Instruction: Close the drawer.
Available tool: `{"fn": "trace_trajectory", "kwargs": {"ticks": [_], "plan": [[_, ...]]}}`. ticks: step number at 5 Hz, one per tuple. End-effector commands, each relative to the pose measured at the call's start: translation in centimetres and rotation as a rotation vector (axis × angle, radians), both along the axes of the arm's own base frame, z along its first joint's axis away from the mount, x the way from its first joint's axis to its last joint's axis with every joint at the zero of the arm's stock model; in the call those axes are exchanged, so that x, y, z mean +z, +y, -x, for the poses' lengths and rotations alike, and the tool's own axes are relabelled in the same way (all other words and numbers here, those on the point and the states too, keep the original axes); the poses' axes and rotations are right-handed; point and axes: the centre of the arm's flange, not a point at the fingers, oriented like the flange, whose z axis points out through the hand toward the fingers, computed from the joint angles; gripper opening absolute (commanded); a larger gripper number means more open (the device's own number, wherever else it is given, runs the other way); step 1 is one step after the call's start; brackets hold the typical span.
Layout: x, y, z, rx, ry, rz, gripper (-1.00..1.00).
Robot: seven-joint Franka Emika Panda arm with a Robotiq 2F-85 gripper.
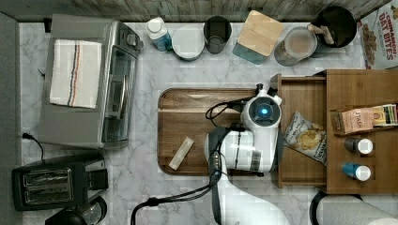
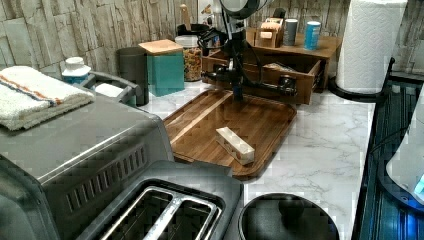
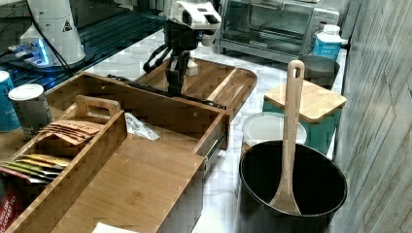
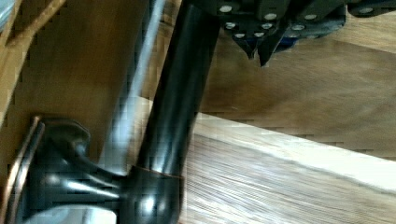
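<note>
The drawer (image 1: pixel 302 101) stands pulled well out of its wooden cabinet (image 1: pixel 361 84), which sits along the bench's (image 1: pixel 145 187) right edge in the top view. Its front panel reaches over toward the darker serving tray (image 1: pixel 187 117) in the middle of the bench. A snack bag (image 1: pixel 306 140) lies on the drawer floor.

The end effector (image 3: pixel 176 73) hangs just outside the drawer front, over the tray's near edge, beside the dark bar handle (image 2: pixel 250 84) that runs along the panel. In the wrist view the two fingertips (image 4: pixel 258 46) sit pressed together with nothing between them, so the end effector is closed and empty, close to the handle (image 4: pixel 180 93) but apparently not clamped on it.

Judging by this, the step in hand has to do with pushing the drawer in: the closed fingers look placed to serve as a blunt pusher against the front panel. The push calls for a straight, level shove toward the cabinet, along the slide rails, with contact kept near the middle of the panel so the drawer does not skew. Whether the fingers already touch the wood cannot be told.
</note>
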Motion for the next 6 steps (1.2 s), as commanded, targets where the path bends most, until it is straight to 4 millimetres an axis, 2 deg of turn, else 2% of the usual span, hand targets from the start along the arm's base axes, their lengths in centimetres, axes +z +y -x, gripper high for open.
{"fn": "trace_trajectory", "kwargs": {"ticks": [1, 2, 3, 4, 5, 6], "plan": [[8.9, -23.4, 2.3, -0.267, -0.259, 0.078, -1.0], [9.1, -28.7, 2.6, -0.253, -0.241, 0.09, -1.0], [8.1, -33.1, 2.6, -0.227, -0.264, 0.099, -1.0], [6.8, -35.4, 2.6, -0.247, -0.294, 0.119, -1.0], [9.1, -33.8, 3.0, -0.24, -0.231, 0.132, -1.0], [9.1, -33.8, 3.0, -0.241, -0.231, 0.132, -1.0]]}}
